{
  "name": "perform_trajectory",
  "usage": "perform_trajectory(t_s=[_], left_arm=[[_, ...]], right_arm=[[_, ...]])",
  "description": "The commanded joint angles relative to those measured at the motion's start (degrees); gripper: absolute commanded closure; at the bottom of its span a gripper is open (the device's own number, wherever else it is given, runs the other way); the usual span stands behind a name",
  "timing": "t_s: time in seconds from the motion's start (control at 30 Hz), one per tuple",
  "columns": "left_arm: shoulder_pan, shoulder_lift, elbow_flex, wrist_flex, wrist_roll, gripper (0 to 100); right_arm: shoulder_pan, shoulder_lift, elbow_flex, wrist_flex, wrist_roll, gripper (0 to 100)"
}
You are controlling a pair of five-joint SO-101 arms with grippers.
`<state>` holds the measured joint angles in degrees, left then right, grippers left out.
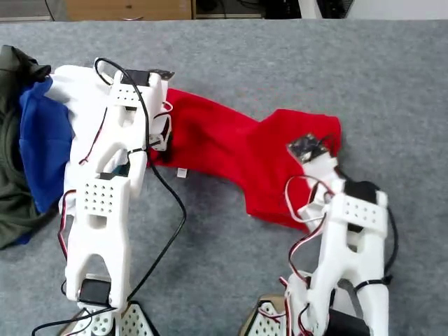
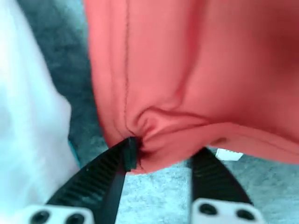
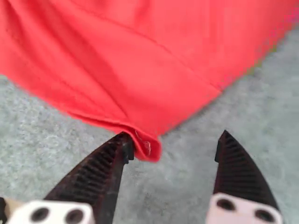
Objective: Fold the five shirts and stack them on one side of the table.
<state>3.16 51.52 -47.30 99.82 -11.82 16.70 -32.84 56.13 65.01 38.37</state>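
A grey table [image 1: 280,63] carries a red shirt [image 1: 224,150] spread across its middle. The shirt runs from beside a pile of clothes near the left edge towards the right edge, and it lies rumpled, not folded flat.

The pile sits at the table's left edge. It holds a white shirt [image 1: 77,91], with a blue shirt [image 1: 42,140] beside it and a dark shirt [image 1: 10,175] outermost at the edge.

The left arm stretches over the white shirt to the red shirt's left end. In the left wrist view, the left gripper [image 2: 166,156] has its two black fingers apart, with the bunched hem of the red shirt between them. One fingertip [image 2: 130,154] presses into a pucker of the cloth. A small white tag [image 2: 229,153] shows at the hem by the other finger.

The right arm stands near the table's front edge, on the right, with its head over the red shirt's right end. In the right wrist view, the right gripper [image 3: 175,140] has its fingers spread wide over the table. One fingertip [image 3: 122,142] touches a folded corner of the red shirt, and the other is clear of the cloth.
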Motion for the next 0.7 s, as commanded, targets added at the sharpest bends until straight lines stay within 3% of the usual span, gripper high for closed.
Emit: perform_trajectory(t_s=[0.0,0.2,0.33,0.47,0.53,0.67], left_arm=[[-1.41,-7.25,2.99,1.14,1.58,76],[1.14,-21.67,12.75,1.14,-1.93,76],[1.76,-32.13,15.74,1.05,-1.93,76],[1.49,-38.2,14.59,-0.79,-1.32,76],[1.32,-37.93,14.15,-5.45,3.43,78],[1.49,-33.63,14.86,-18.02,12.84,93]], right_arm=[[2.86,-1.27,-8.31,5.27,0.26,71.9],[3.3,-1.27,-18.24,14.07,0.26,95.6],[3.21,-2.86,-21.41,15.56,0.09,93.8],[3.03,-3.65,-22.99,8.97,-3.34,92.8],[1.36,-1.45,-24.22,4.84,-5.19,95.6],[-4.53,9.1,-30.2,1.49,-9.14,96.7]])
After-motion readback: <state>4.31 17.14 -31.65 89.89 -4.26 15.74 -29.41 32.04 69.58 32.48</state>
